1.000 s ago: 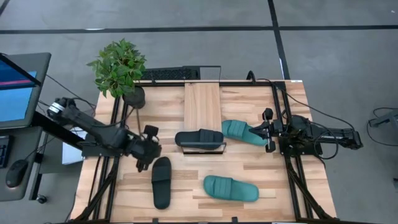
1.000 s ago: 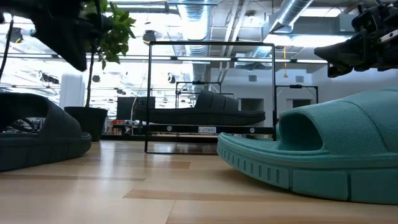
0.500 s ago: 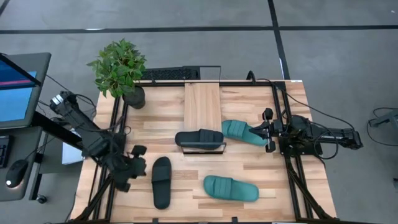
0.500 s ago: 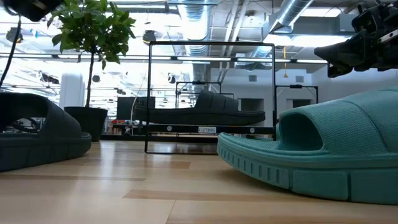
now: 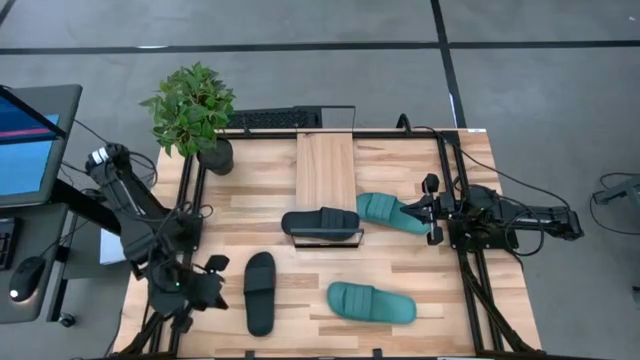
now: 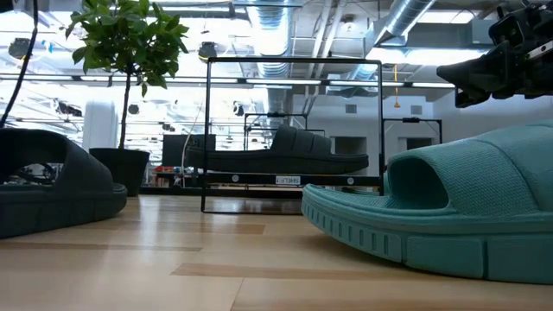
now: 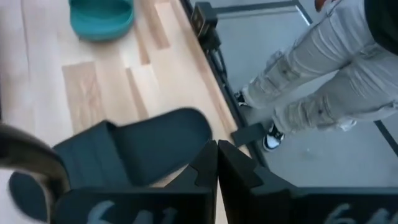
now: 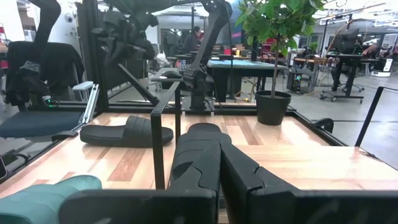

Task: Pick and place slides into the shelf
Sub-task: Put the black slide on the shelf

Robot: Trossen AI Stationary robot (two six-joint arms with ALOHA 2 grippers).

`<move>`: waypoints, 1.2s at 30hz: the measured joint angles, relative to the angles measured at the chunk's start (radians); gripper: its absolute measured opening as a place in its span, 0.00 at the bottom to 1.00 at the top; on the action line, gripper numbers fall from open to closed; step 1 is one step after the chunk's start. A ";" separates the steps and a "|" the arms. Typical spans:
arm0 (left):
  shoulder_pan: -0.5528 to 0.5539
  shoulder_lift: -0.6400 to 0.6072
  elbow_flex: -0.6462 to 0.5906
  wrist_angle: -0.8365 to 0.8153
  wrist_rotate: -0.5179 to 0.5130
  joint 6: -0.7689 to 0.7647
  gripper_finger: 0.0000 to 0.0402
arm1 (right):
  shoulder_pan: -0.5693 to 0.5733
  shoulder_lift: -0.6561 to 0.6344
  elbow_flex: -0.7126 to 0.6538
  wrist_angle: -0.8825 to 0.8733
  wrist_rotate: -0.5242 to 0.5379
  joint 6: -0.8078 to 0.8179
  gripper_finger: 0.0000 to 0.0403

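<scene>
The shelf (image 5: 326,165) is a light-wood plank with black wire end frames, standing mid-table. One black slide (image 5: 320,222) lies across its near end, and in the low view this slide (image 6: 285,154) sits raised inside the wire frame. The second black slide (image 5: 260,292) lies flat on the table beside my left gripper (image 5: 212,280), which is shut and hovers off that slide's left side. One teal slide (image 5: 388,212) lies next to my shut right gripper (image 5: 432,210). The other teal slide (image 5: 371,302) rests near the near edge.
A potted plant (image 5: 195,110) stands at the table's far left corner, with a keyboard (image 5: 272,119) behind the shelf. In the left wrist view a person's legs (image 7: 311,81) stand beyond the table's near edge. Bare wood (image 5: 400,265) lies between the slides.
My left gripper has drawn back from above the black slide on the table toward the near left corner, staying shut, and it has left the low view. The slides and my right arm have kept still.
</scene>
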 joint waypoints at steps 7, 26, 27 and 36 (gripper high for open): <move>-0.011 0.140 0.000 0.153 -0.015 0.000 0.00 | 0.000 0.000 0.000 0.000 0.000 0.000 0.00; 0.013 0.478 0.203 0.226 0.043 -0.221 0.00 | 0.000 0.000 0.000 0.000 0.000 0.000 0.00; 0.016 0.489 0.216 0.226 0.051 -0.221 0.00 | 0.000 0.000 0.000 0.000 0.000 0.000 0.00; 0.049 0.521 0.241 0.232 0.082 -0.196 0.00 | 0.000 0.000 0.000 0.000 0.000 0.000 0.00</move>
